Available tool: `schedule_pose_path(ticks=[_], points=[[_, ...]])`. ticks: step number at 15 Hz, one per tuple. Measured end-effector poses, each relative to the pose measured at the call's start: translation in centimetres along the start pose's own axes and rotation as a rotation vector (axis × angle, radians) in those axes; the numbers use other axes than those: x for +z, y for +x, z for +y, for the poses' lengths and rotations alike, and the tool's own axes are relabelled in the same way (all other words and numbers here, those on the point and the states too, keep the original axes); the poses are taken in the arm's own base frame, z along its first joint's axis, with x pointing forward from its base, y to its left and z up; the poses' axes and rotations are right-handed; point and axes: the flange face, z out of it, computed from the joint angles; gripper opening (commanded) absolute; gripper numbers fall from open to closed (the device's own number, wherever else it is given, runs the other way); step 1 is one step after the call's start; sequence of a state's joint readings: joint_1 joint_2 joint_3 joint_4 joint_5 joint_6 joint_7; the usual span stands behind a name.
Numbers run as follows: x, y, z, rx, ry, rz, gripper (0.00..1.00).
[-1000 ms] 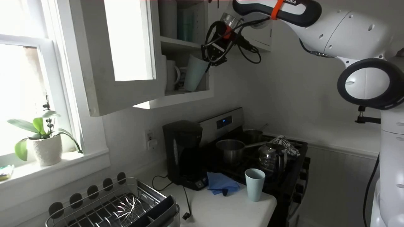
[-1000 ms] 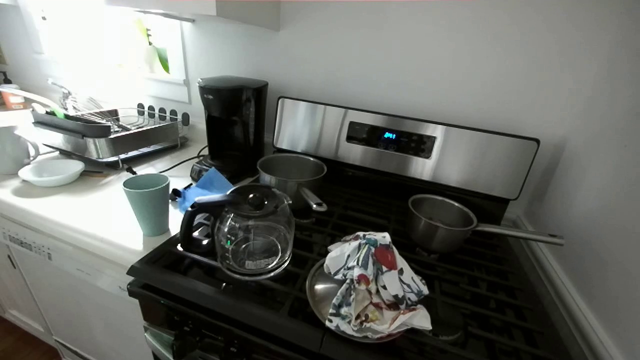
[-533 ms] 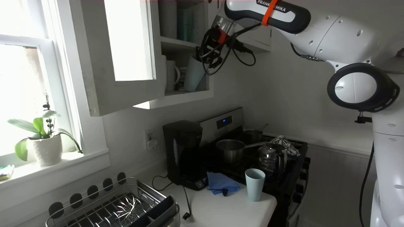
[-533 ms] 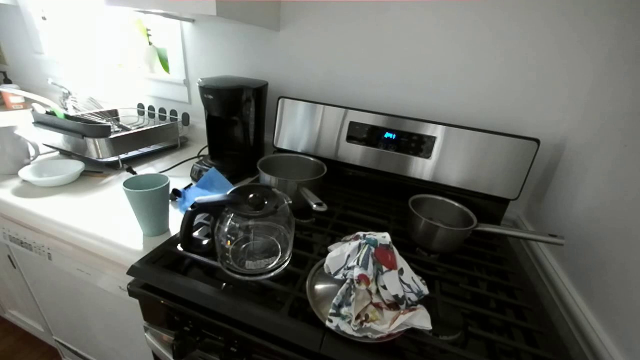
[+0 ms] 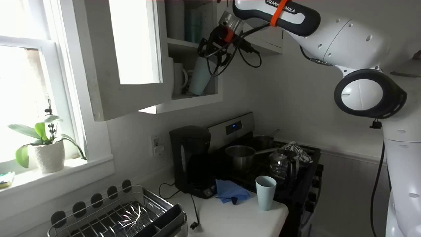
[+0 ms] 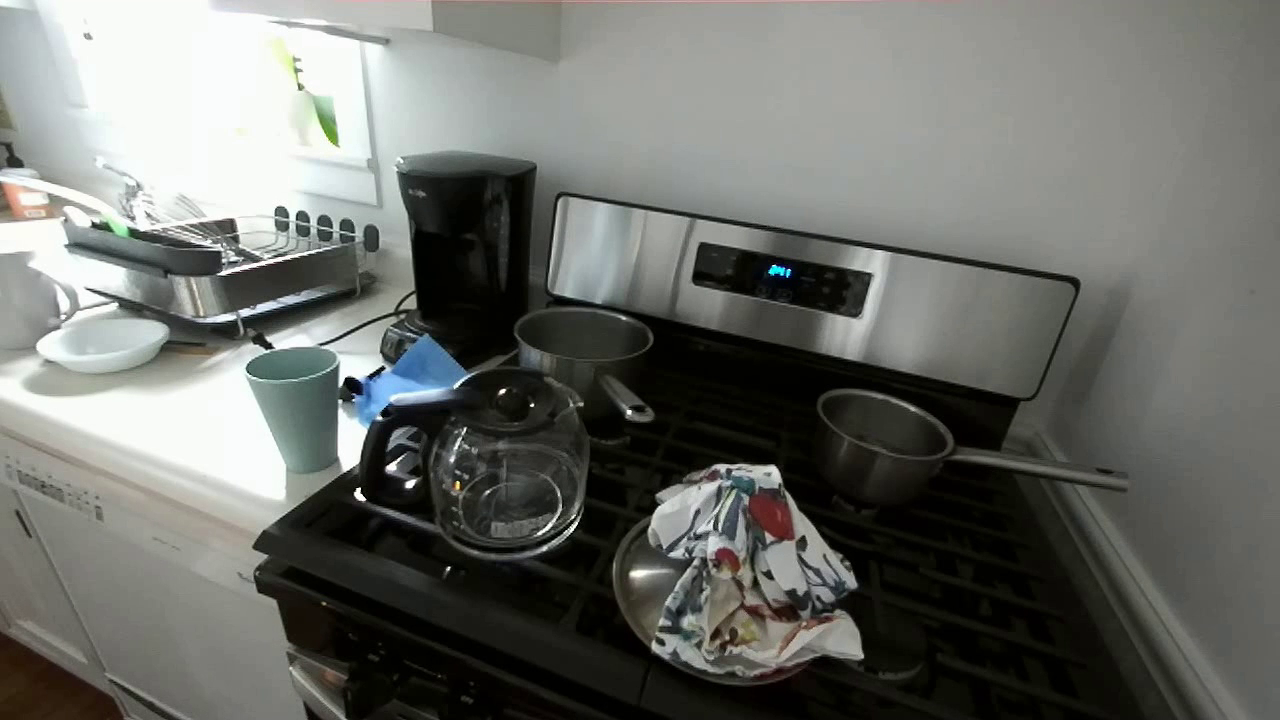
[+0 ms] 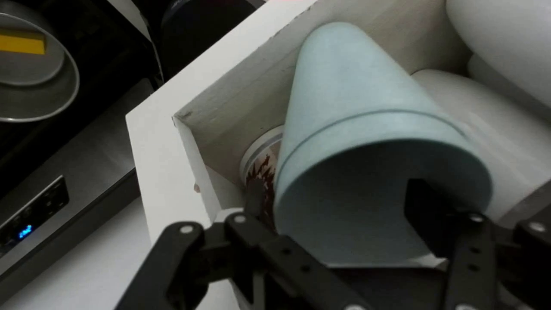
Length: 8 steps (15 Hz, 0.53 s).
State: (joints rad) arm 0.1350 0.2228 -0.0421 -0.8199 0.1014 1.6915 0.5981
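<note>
Gripper (image 7: 335,196) stands parted, empty, at the mouth of the tilted cup (image 5: 199,77), whose long axis runs down leftward

Stove (image 6: 970,310), blue display (image 6: 780,272) lit: steel saucepan (image 6: 585,335) behind glass carafe (image 6: 510,480); 2nd saucepan (image 6: 880,465) nr wall (image 6: 1190,400). Floral cloth (image 6: 745,570) crumpled over round metal pan/lid (image 6: 645,590) — can't tell which. Ctr (image 6: 190,430): blk coffee mkr (image 6: 470,190), blue cloth (image 6: 410,380) just beside, wht bowl (image 6: 103,345) nr dish rack (image 6: 270,295). Potted plant (image 5: 48,156) on sill (image 5: 95,164) — bright window (image 5: 19,82) behind.
</note>
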Motion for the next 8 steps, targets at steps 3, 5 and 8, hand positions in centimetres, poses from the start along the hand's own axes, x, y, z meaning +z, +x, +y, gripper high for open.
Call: schedule_pose_path(ticks=[3,5,8], points=[[-0.05,0.12,-0.12,-0.001,0.004,0.006,1.00],[0.19,0.16,-0.22,-0.002,0.005,0.004,1.00],[0.88,0.01,-0.60,-0.011,0.006,-0.006,1.00]])
